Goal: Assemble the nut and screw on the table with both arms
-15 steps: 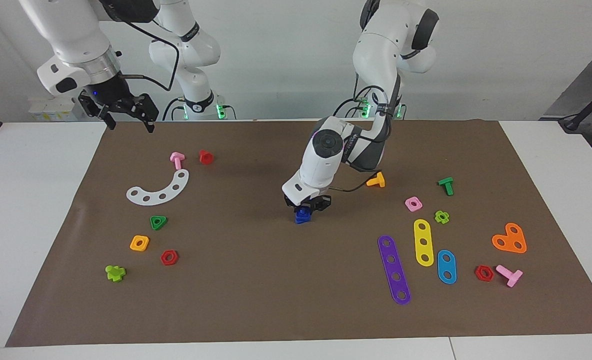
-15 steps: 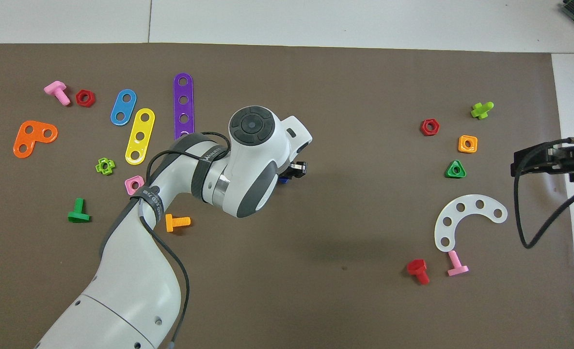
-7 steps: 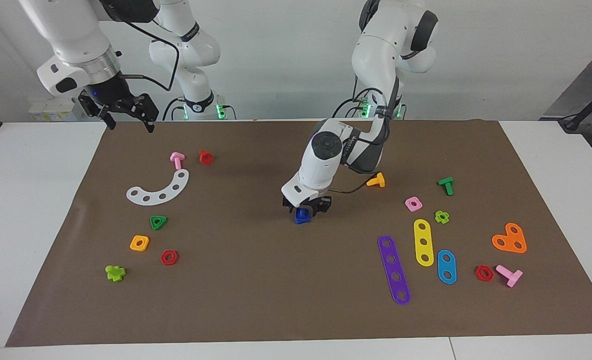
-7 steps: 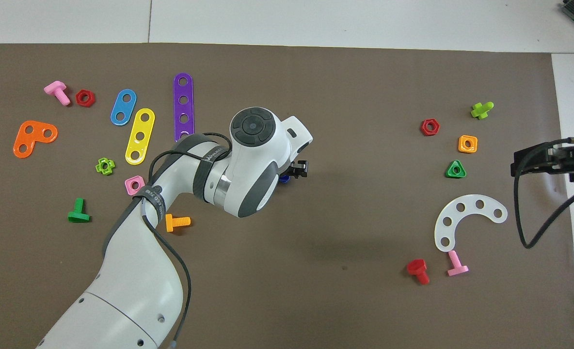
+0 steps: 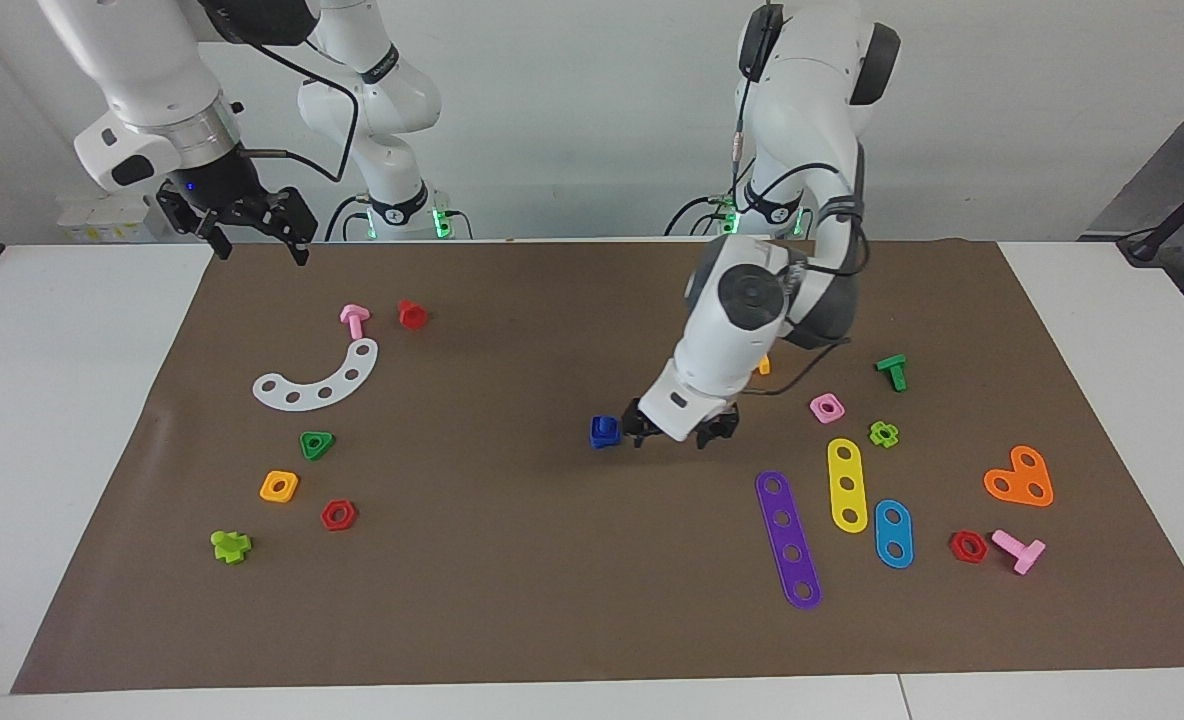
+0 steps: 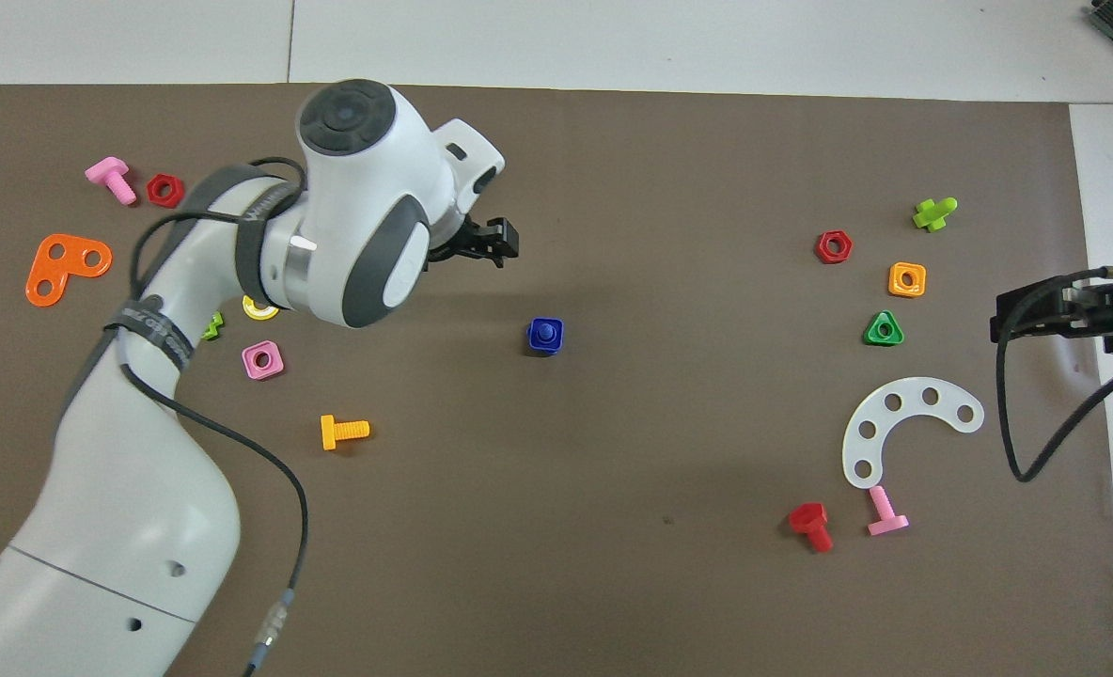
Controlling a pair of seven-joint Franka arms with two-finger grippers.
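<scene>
The dark-blue nut (image 5: 604, 432) sits on the brown sheet of the table (image 5: 512, 600) near the middle, with the dark-blue screw (image 6: 545, 330) seated in its centre hole, stem end showing from above; the two form one stacked piece. The left gripper (image 5: 679, 436) hangs just beside this piece, toward the left arm's end of the table, jaws spread and empty, with the nut outside the jaws and apart from the nearer fingertip. The right gripper (image 5: 252, 238) waits raised over the table's edge at the right arm's end, jaws spread and empty, well apart from the assembled piece. A purple strip (image 5: 788, 540) lies near the left gripper.
</scene>
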